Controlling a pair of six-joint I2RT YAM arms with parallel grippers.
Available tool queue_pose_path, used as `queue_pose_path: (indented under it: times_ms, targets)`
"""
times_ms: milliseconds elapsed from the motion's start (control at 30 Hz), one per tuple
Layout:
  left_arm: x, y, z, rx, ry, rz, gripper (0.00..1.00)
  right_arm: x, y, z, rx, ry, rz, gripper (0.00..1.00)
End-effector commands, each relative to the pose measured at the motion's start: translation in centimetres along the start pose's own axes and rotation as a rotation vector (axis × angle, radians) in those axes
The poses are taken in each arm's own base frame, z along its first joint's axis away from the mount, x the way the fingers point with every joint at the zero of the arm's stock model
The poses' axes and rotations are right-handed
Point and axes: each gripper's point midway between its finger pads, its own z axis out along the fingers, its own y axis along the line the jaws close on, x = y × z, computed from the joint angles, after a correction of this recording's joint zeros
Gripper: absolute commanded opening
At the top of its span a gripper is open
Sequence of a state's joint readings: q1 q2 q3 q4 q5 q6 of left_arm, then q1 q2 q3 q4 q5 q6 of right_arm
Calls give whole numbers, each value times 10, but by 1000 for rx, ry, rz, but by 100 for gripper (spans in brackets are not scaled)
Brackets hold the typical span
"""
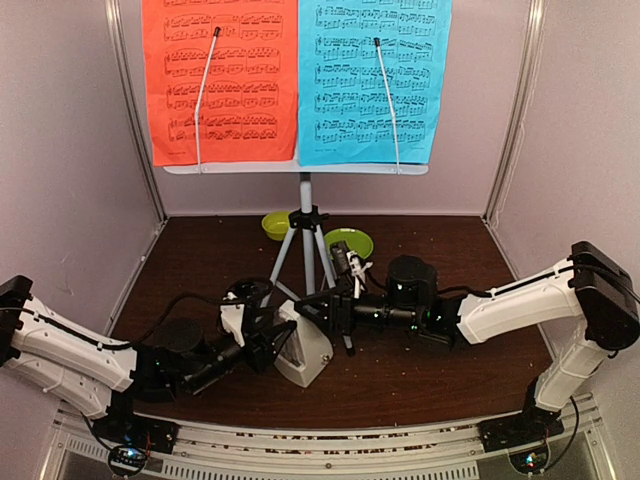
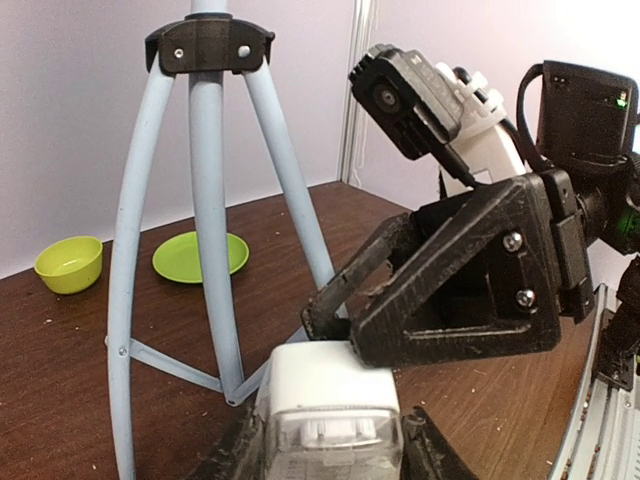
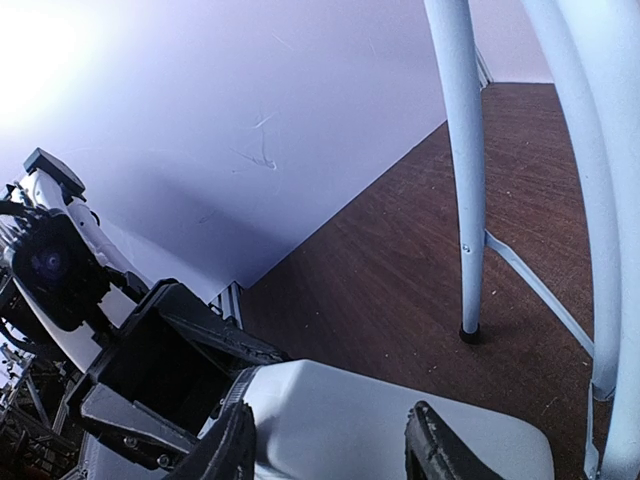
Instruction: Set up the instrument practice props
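The whitish pyramid metronome (image 1: 305, 352) stands tilted in front of the grey tripod (image 1: 305, 240). My left gripper (image 1: 275, 345) is shut on its upper part from the left; in the left wrist view the metronome (image 2: 330, 390) fills the jaws (image 2: 328, 455). My right gripper (image 1: 322, 305) reaches in from the right and is shut on its upper part. In the right wrist view the body (image 3: 340, 420) lies between the jaws (image 3: 330, 450). The pale grey desk (image 1: 295, 168) carries the red sheet (image 1: 220, 80) and the blue sheet (image 1: 375, 80).
A lime-green bowl (image 1: 276, 225) and a lime-green plate (image 1: 350, 241) lie behind the tripod's legs (image 2: 205, 200). The brown table (image 1: 450, 380) is enclosed by pale walls at the back and both sides. A tripod leg (image 3: 462, 150) stands just beyond the metronome.
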State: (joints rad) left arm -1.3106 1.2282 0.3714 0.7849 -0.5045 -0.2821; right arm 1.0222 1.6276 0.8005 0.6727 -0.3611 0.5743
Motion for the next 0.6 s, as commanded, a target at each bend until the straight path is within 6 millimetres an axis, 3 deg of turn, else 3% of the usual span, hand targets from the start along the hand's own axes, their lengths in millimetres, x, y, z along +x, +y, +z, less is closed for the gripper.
queue_pose_path:
  times_ms: [0,167,300,567]
  targets:
    - [-7,-6,-5,52,-55,-148,0,106,-83,-24,297,333,55,51]
    - [-1,-25,12,82,48,93,0,101,-80,-26,292,322,49,52]
    - [0,-23,11,33,89,257,0,100,-80,-28,300,323,42,52]
    - [-6,-23,-7,82,27,145,0,108,-87,-26,327,356,45,51]
